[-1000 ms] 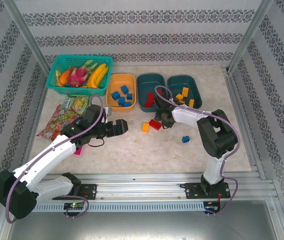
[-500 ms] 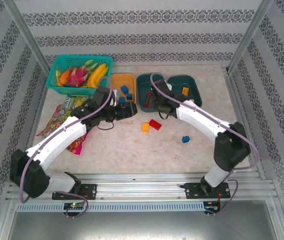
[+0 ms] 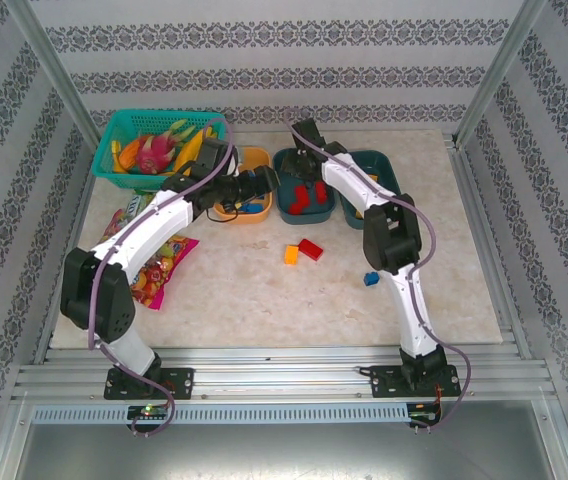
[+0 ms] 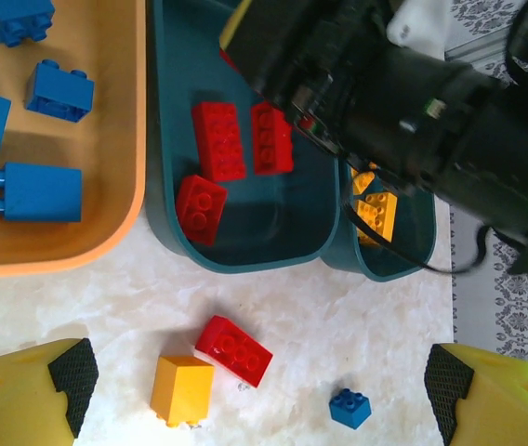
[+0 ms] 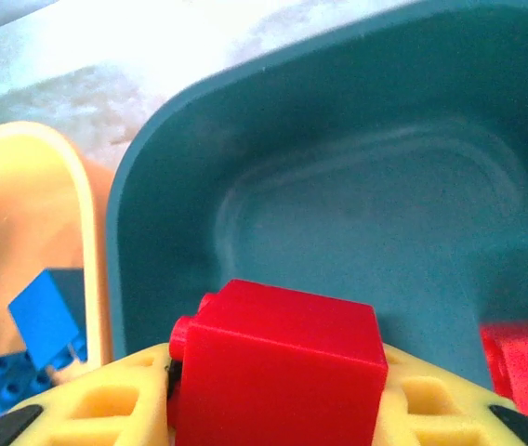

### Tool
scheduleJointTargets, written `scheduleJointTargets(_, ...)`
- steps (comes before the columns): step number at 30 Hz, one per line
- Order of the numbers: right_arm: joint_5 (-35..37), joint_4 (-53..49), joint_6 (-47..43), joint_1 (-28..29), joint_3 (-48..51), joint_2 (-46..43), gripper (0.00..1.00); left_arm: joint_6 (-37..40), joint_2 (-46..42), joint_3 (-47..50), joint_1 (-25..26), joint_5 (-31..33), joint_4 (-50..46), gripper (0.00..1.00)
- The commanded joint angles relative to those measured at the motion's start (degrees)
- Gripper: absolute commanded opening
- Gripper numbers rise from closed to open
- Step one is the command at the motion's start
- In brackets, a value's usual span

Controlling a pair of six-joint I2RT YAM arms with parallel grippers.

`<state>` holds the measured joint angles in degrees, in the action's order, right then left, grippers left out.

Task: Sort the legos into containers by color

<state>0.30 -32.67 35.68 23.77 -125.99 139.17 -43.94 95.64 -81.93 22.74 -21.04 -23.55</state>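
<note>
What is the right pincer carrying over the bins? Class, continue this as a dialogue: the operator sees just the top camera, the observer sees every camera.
Observer: A red brick, clamped in the right pincer above the middle teal bin.
Operator: Is the left pincer holding anything?
Observer: No. It is open, nothing between its fingers, above the orange bin of blue bricks.
Operator: How many red ones already lie in that bin?
Observer: Three red bricks lie in plain sight on its floor; the right arm covers part of the bin.
</note>
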Motion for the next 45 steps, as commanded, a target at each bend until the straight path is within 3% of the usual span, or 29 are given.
scheduleJointTargets(1,-2.43,-5.73,-1.97,-0.64,-8.95,5.43,0.31,1.43,0.94,-1.98,-0.85,-1.13,0.09,0.93)
scheduleJointTargets(10,-4.26,-7.94,-0.17,-2.00,-13.48,10.34,0.44,2.44,1.33,-2.87,-0.85,-1.42,-1.18,0.93)
scheduleJointTargets(15,-5.69,-8.03,-0.69,-2.44,-13.32,7.43,0.56,2.79,1.22,-3.08,-0.86,-1.91,-1.42,0.92)
scheduleJointTargets(22,-4.81,-9.01,-1.14,-2.62,-12.49,-0.34,0.60,3.28,0.50,-3.22,-0.73,-2.33,-1.63,0.92)
scheduleJointTargets(26,-2.74,-7.67,-1.40,-2.86,-5.49,-10.44,0.60,5.43,-0.01,-4.53,0.49,-2.34,-2.81,0.91)
scheduleJointTargets(34,1.85,-6.16,-0.79,-3.03,24.57,-38.65,0.58,13.00,3.00,-8.80,8.10,-2.67,-5.96,0.89)
scheduleJointTargets(39,3.93,-10.63,3.20,-3.77,42.43,-57.30,0.54,16.10,6.13,-9.59,13.53,-1.29,-4.84,0.87)
scheduleJointTargets(45,6.50,-20.26,8.37,-4.91,54.38,-75.43,0.54,20.23,12.29,-12.13,20.72,1.40,-3.98,0.85)
